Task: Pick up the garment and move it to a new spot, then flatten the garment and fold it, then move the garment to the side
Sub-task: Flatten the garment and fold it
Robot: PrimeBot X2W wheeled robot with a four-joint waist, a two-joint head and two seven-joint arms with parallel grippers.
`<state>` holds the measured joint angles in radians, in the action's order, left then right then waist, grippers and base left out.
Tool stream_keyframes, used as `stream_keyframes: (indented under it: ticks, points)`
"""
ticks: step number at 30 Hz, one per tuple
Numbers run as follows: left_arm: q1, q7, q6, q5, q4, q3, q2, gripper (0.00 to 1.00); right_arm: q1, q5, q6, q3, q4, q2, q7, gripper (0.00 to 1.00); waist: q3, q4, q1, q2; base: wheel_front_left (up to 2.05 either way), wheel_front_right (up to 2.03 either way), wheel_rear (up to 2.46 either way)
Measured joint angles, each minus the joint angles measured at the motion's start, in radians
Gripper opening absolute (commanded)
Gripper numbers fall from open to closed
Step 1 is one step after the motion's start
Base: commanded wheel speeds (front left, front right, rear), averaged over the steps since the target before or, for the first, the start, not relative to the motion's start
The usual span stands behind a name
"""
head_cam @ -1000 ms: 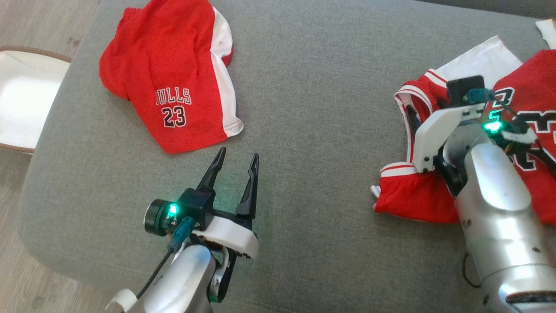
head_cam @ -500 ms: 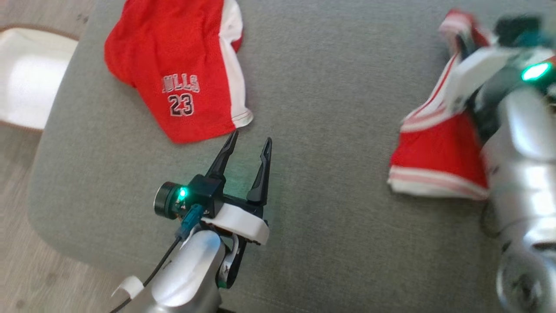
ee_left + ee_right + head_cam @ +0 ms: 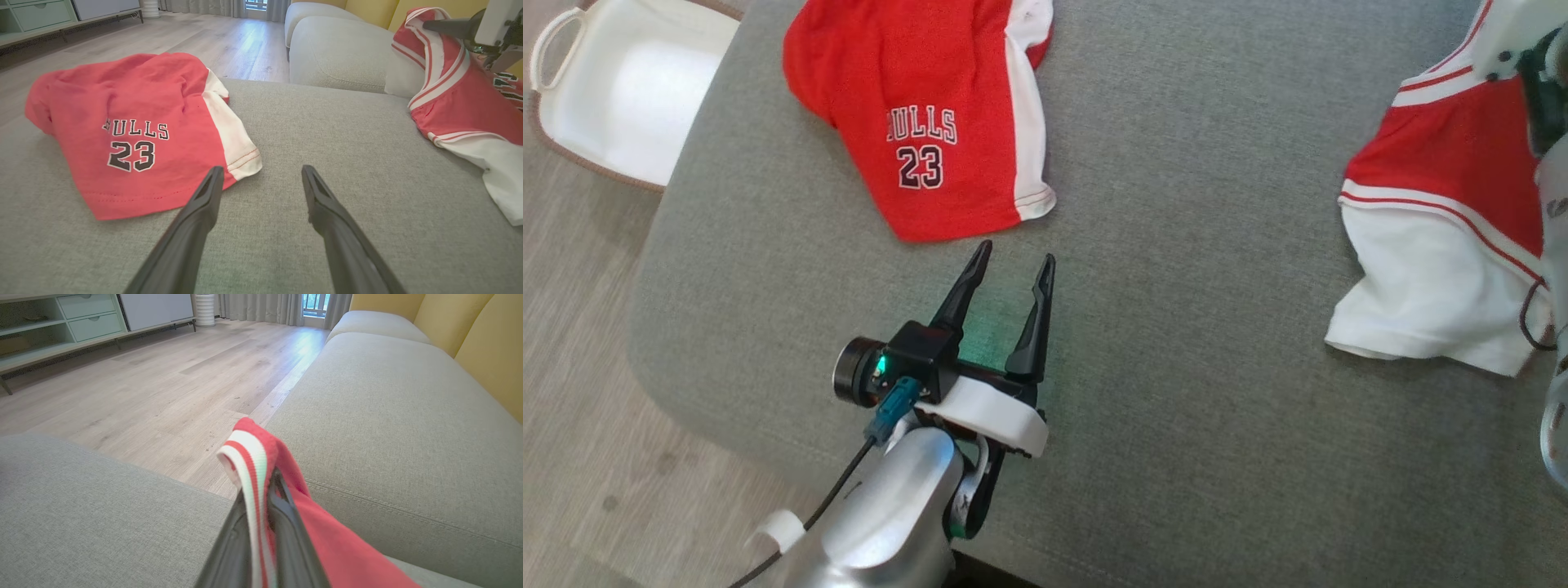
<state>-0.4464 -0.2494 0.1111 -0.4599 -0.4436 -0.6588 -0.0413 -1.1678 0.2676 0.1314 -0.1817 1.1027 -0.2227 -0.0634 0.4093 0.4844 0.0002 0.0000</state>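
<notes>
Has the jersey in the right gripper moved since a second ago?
Yes. The jersey has been pulled up off the grey cushion by the right gripper, with its white hem still trailing there. The shorts stayed put.

Red fabric shorts with a white side stripe and "BULLS 23" print (image 3: 923, 122) lie rumpled on the grey upholstered sofa seat (image 3: 1176, 343). A white basket with a brown rim (image 3: 621, 98) sits on the pale wood floor (image 3: 572, 343) beside the seat.

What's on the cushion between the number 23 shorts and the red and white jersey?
Nothing; bare grey cushion separates the shorts and the jersey, seen in the head view.
</notes>
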Motion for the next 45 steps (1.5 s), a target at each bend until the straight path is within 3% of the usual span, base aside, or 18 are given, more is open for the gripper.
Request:
stream_keyframes:
  ticks: [8,15,23,31,38,45]
  points:
    - [-0.015,-0.003,0.013,0.014,0.007,0.025,-0.002,1.0,0.001,0.012,0.0,0.017,0.09,0.051,-0.114,1.0,-0.028,-0.072,-0.0002,0.0,0.0,0.0,0.0]
    - [0.0,-0.003,0.022,0.039,0.031,0.087,-0.038,1.0,0.107,-0.109,0.0,0.001,0.061,0.141,-0.185,1.0,-0.077,-0.185,-0.0002,0.0,0.0,0.0,0.0]
    - [0.056,-0.003,0.023,0.063,0.1,0.139,-0.066,1.0,0.47,-0.337,0.0,0.105,-0.337,0.148,-0.188,1.0,-0.159,-0.346,-0.0003,0.0,0.0,0.0,0.0]
    - [0.125,-0.003,0.022,0.081,0.151,0.18,-0.069,1.0,0.831,-0.411,0.0,0.128,-0.627,0.144,-0.188,1.0,-0.229,-0.469,-0.0005,0.0001,0.0,0.0,0.0]
    - [0.161,-0.003,-0.016,0.088,0.124,0.208,-0.05,1.0,0.996,-0.433,0.0,0.052,-0.74,0.162,-0.188,1.0,-0.249,-0.523,-0.0003,0.0001,0.0,0.0,0.0]
    - [0.168,-0.003,-0.043,0.118,0.107,0.239,-0.031,1.0,1.009,-0.423,0.0,0.055,-0.791,0.175,-0.188,1.0,-0.241,-0.548,-0.0002,0.0001,0.0,0.0,0.0]
